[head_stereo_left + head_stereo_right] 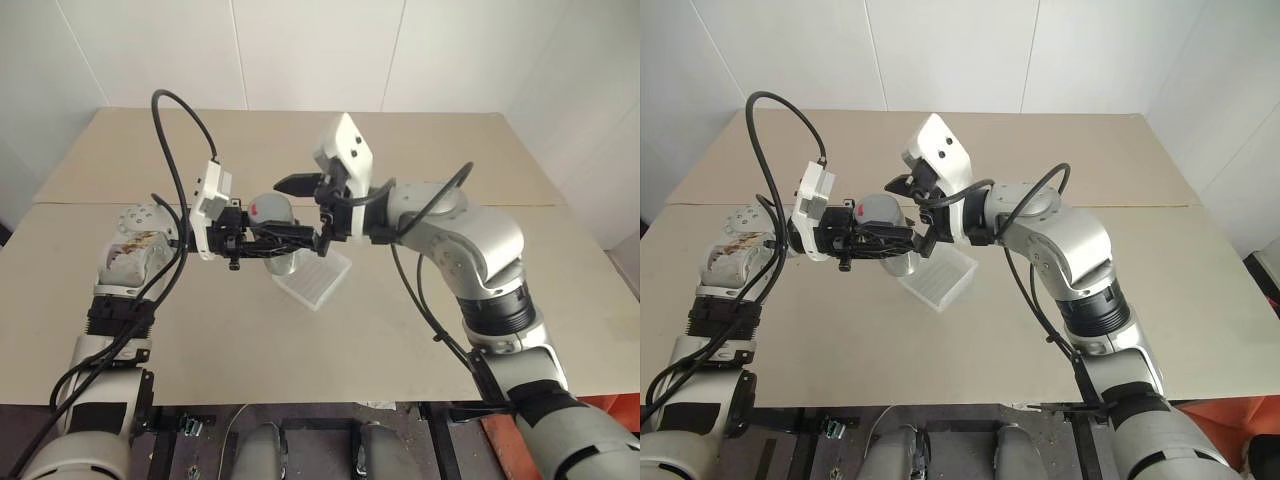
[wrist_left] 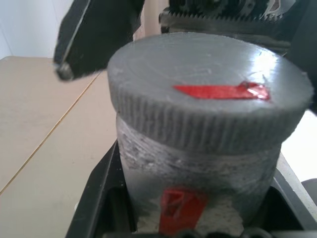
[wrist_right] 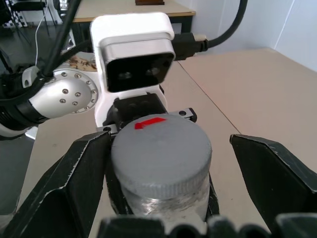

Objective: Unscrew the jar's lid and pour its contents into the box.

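While the ribbed silvery-grey screw lid [image 3: 159, 151] sits on the small grey cylindrical jar [image 1: 272, 222], nothing is poured. Left gripper [image 1: 285, 240] clamps the jar above the shallow clear plastic box [image 1: 315, 279]; right gripper [image 3: 168, 173] straddles the lid, jaws wide, unscrewing not yet begun.

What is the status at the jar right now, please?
Left end effector shut on jar, held over box. Right end effector open, fingers either side of lid, not gripping. Lid still on. Nothing in the way.
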Robot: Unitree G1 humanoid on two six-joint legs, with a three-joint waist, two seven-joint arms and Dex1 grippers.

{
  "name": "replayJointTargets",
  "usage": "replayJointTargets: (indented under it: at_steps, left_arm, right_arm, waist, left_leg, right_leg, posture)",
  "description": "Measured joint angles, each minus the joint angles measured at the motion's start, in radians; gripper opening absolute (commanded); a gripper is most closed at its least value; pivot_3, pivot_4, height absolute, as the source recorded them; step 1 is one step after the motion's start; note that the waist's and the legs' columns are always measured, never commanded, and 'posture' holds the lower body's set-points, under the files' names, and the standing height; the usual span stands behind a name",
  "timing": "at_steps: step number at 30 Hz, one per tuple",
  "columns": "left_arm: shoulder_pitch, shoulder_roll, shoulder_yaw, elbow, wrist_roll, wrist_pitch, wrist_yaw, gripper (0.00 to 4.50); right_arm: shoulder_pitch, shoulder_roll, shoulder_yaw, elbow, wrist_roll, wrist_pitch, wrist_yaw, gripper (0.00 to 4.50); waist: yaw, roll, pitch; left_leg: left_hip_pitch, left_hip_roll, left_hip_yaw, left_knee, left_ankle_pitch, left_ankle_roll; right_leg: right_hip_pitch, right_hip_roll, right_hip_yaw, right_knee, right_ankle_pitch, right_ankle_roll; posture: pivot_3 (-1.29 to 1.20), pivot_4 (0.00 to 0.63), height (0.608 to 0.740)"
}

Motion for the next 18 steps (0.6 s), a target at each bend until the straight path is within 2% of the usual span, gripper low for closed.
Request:
replayJointTargets:
  at_steps: [4,5,9,11,14,16,18]
  left_arm:
    - [0.0,0.009,0.003,0.0,0.0,0.0,0.001,1.93]
    - [0.0,0.011,0.003,0.0,0.0,0.0,0.001,1.93]
    - [0.0,0.018,0.002,-0.002,-0.007,0.002,-0.016,1.93]
    - [0.0,0.029,-0.004,-0.021,-0.022,0.012,-0.061,1.93]
    - [0.0,0.067,-0.047,-0.098,-0.091,0.046,-0.134,1.93]
    - [0.0,0.098,-0.079,-0.169,-0.145,0.069,-0.147,1.93]
    - [-0.001,0.127,-0.098,-0.219,-0.193,0.081,-0.144,1.93]
  right_arm:
    - [0.0,0.024,0.002,0.005,-0.003,0.0,0.01,2.9]
    - [0.0,0.026,0.001,0.006,-0.003,0.0,0.013,2.76]
    - [0.0,0.03,-0.005,0.035,0.008,-0.028,0.065,2.76]
    - [0.0,0.019,-0.008,0.072,0.019,-0.083,0.167,2.76]
    - [-0.012,0.002,-0.01,0.18,0.054,-0.228,0.43,2.76]
    - [-0.06,0.005,-0.005,0.288,0.058,-0.329,0.627,2.76]
    - [-0.129,0.016,0.009,0.389,0.064,-0.391,0.765,2.76]
  waist:
    - [-0.001,0.0,0.0]
    - [0.0,0.0,0.0]
    - [0.0,0.0,0.0]
    - [0.0,0.0,0.0]
    - [-0.001,0.0,0.0]
    - [-0.002,0.001,0.0]
    - [-0.006,0.001,0.0]
  left_leg:
    - [0.0,0.0,0.0,0.0,0.0,0.0]
    - [0.0,0.0,0.0,0.0,0.0,0.0]
    - [0.0,0.0,0.0,0.0,0.0,0.0]
    - [0.0,0.0,0.0,0.0,0.0,0.0]
    - [0.0,0.0,0.0,0.0,0.0,0.0]
    - [0.0,0.0,0.0,0.0,0.0,0.0]
    - [0.001,0.001,-0.001,0.0,0.0,0.0]
  right_leg:
    - [0.0,0.0,0.0,0.0,0.0,0.0]
    - [0.0,0.0,0.0,0.0,0.0,0.0]
    - [0.0,0.0,0.0,0.0,0.0,0.0]
    - [0.0,0.0,0.0,-0.001,0.0,0.0]
    - [0.0,0.0,0.0,-0.001,0.0,0.0]
    - [0.0,0.0,0.001,-0.001,0.0,0.0]
    - [0.0,0.001,0.001,0.0,0.0,0.0]
  posture:
    - [0.0,0.15,0.74]
    - [0.0,0.15,0.74]
    - [0.0,0.15,0.74]
    - [0.0,0.15,0.74]
    - [0.0,0.15,0.74]
    - [0.0,0.15,0.74]
    - [0.0,0.15,0.74]
